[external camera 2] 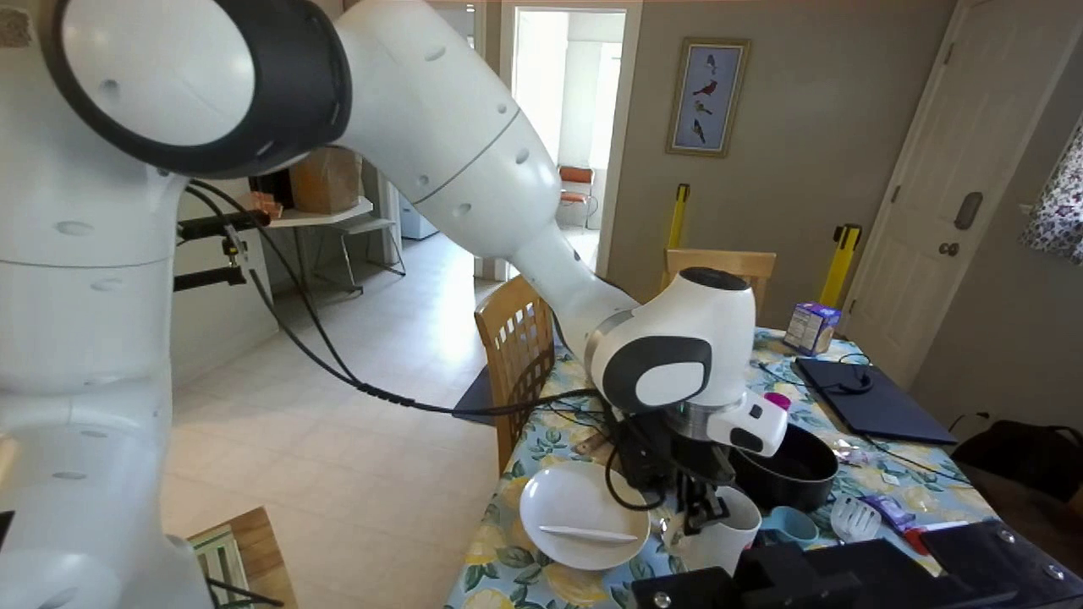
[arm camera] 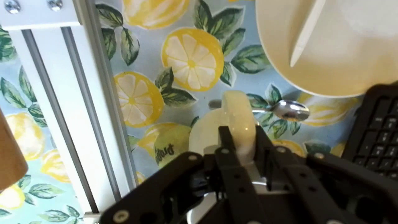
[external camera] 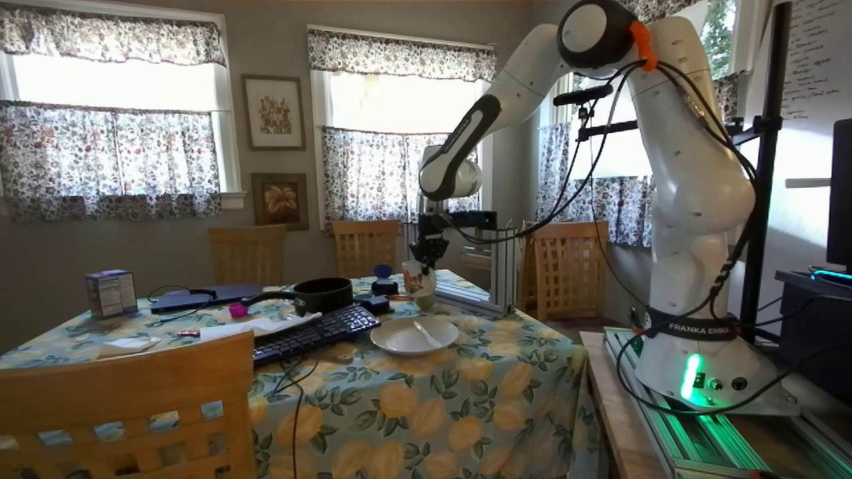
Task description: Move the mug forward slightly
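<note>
The gripper (arm camera: pixel 242 132) points down, pinching the mug (external camera 2: pixel 719 545) by its handle (arm camera: pixel 240 116) beneath the arched arm (external camera: pixel 526 80); plate (arm camera: pixel 348 57) and keyboard (arm camera: pixel 382 130) lie on one side, a metal rail (arm camera: pixel 82 109) opposite.

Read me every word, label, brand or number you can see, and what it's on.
"FRANKA EMIKA": the robot's base.
Too small or blurred to read: whiteboard handwriting, box print, keyboard keys, lettering on the arm's black strip.
Not surely legible: lettering on a greenish patch near the mug in the wrist view.
</note>
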`<state>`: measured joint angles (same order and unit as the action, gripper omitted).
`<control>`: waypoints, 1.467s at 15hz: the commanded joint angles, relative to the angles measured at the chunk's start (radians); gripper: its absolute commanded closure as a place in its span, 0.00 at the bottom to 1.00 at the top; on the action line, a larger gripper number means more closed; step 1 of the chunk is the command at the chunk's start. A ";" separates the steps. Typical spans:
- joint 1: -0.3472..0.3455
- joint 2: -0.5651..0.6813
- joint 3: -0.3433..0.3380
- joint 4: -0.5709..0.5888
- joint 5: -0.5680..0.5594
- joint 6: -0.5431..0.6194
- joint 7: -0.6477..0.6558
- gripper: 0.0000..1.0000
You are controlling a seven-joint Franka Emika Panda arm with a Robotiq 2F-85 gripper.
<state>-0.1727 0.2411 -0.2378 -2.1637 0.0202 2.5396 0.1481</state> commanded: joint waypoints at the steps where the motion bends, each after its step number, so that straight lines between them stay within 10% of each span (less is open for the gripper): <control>1: -0.002 -0.120 -0.003 -0.140 -0.070 0.005 -0.051 0.95; 8: -0.032 -0.131 0.008 -0.252 -0.027 0.118 -0.101 0.95; 9: -0.018 -0.103 0.000 -0.210 -0.072 0.060 -0.057 0.80; 22: -0.044 -0.107 0.001 -0.327 -0.018 0.224 -0.096 0.95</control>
<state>-0.1964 0.1544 -0.2415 -2.4394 -0.0335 2.6875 0.0802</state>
